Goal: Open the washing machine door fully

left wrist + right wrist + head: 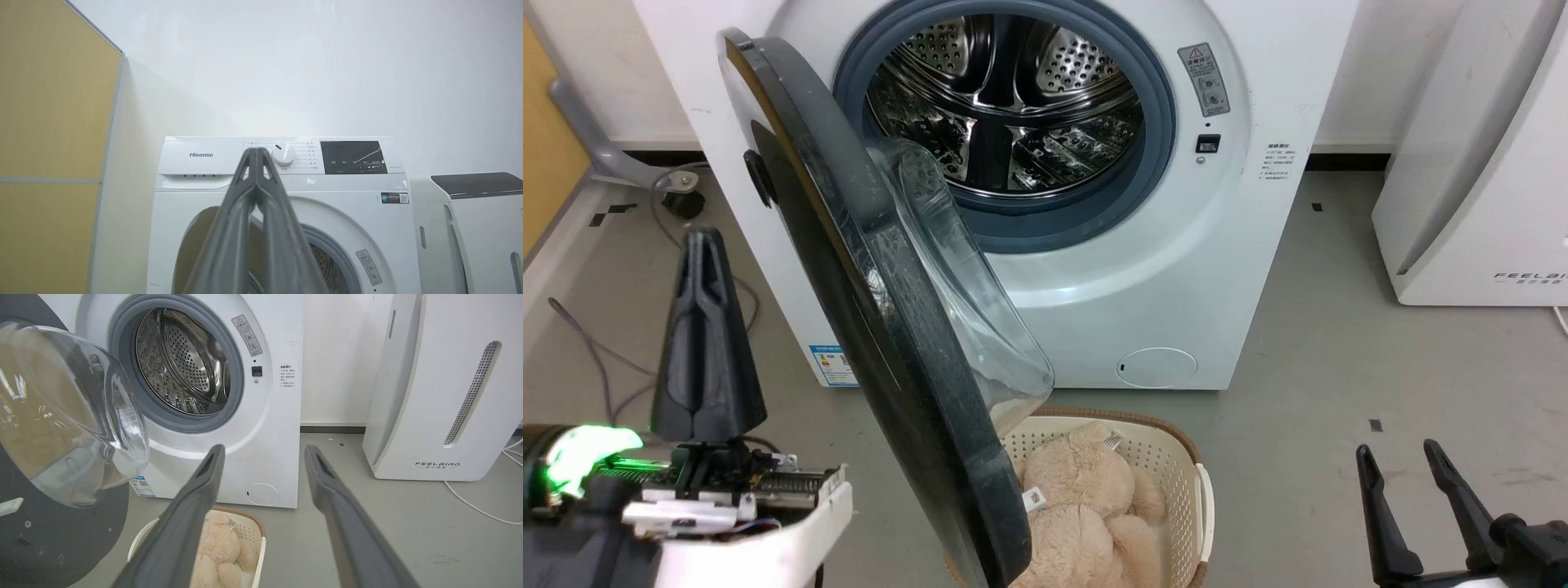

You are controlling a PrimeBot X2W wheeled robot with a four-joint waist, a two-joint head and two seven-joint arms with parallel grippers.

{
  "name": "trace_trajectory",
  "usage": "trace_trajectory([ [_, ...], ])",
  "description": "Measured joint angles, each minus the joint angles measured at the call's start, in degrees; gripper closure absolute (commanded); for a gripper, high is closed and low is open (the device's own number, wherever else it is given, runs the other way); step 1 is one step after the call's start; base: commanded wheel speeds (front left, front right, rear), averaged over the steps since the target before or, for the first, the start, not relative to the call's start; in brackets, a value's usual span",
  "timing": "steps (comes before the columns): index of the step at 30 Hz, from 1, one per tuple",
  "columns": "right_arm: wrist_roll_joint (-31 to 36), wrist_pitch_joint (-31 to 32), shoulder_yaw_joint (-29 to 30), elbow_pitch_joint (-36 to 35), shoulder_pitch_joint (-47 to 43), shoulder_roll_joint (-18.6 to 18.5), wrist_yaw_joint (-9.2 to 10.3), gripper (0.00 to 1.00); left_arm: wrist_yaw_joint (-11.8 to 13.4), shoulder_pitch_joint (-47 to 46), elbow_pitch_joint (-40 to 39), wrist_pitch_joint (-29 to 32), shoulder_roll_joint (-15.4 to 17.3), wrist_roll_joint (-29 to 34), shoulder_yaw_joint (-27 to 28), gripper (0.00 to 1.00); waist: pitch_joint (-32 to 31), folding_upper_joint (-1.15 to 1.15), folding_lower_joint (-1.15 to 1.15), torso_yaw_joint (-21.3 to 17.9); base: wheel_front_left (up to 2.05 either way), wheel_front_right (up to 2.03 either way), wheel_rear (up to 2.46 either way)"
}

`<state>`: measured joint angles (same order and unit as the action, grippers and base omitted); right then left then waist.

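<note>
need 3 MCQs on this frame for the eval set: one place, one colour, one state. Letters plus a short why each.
1. Where is the cream perforated plastic laundry basket?
A) on a shelf
B) on the floor in front of the big white front-loading washing machine
C) on top of the machine

2. What colour is the plush toy inside it?
A) beige
B) blue
C) black

3. How do the two long dark fingers of the left hand stand?
A) spread wide apart
B) closed together with nothing between them
C) clamped on a cloth

Answers:
1 B: the basket stands on the grey floor, partly under the lower edge of the open round black-rimmed washing machine door.
2 A: the fur is pale beige in the head and right wrist views.
3 B: the left wrist view shows the fingers meeting at their tips.
</note>
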<state>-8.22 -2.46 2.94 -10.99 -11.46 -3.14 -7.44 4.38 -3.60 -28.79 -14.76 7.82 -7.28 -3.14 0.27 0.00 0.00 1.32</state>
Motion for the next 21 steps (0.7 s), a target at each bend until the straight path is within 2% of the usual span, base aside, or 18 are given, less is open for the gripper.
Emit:
trace_trajectory([
  [4,-0.01,-0.2,-0.02,0.22,0.01,0.0,0.0,0.0,-0.8,-0.15,-5.26,0.0,-0.27,0.85,-1.68,1.0,0.19,0.0,0.0,-0.05,0.0,0.0,0.0],
  [11,-0.36,-0.51,0.45,1.02,0.02,0.0,0.0,0.0,-3.71,-0.19,-10.29,0.0,-0.76,0.86,-6.76,1.0,-0.14,0.0,0.0,0.36,0.0,0.0,0.0],
  [15,-0.35,-0.51,0.64,1.02,0.03,0.0,0.0,0.0,-6.61,0.3,-9.73,0.1,-1.27,-2.08,-11.98,1.0,-0.26,0.0,0.0,0.77,0.0,0.0,0.0],
  [21,-0.35,-0.49,1.18,1.14,0.04,0.0,0.0,0.0,-8.64,3.97,-4.56,3.54,-1.91,-5.7,-21.17,1.0,-0.56,0.0,0.0,1.17,0.0,0.0,0.0],
])
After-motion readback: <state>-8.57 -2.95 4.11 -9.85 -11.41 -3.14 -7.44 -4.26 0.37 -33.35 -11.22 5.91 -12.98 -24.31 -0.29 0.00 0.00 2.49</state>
